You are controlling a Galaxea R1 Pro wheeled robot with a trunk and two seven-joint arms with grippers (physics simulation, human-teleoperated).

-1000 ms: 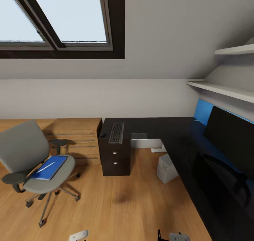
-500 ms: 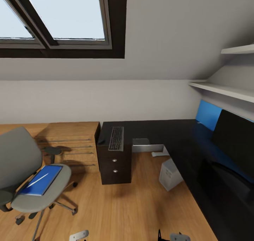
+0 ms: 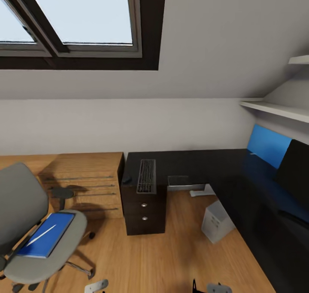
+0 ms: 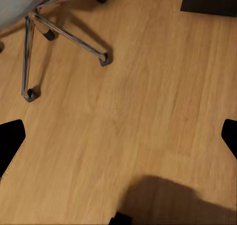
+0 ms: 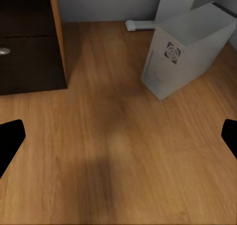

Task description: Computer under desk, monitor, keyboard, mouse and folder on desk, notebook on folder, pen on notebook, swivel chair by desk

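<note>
The swivel chair stands at the lower left with the blue folder flat on its seat and a thin white pen lying on the folder. The keyboard lies on the short wing of the black desk, and the small dark mouse sits beside it. At the right edge the monitor stands on the desk. The computer is on the floor under the desk. My left gripper and right gripper are open over bare floor. The notebook lies on the desk just right of the keyboard.
A wooden dresser adjoins the desk's drawer unit. The chair's chrome base spreads across the floor near my left gripper. White shelves and a blue wall panel hang above the desk's long wing.
The whole head view has shifted as the camera moved closer and turned. The chair now sits lower left in the picture and the monitor nearer the right edge. The things themselves have not moved.
</note>
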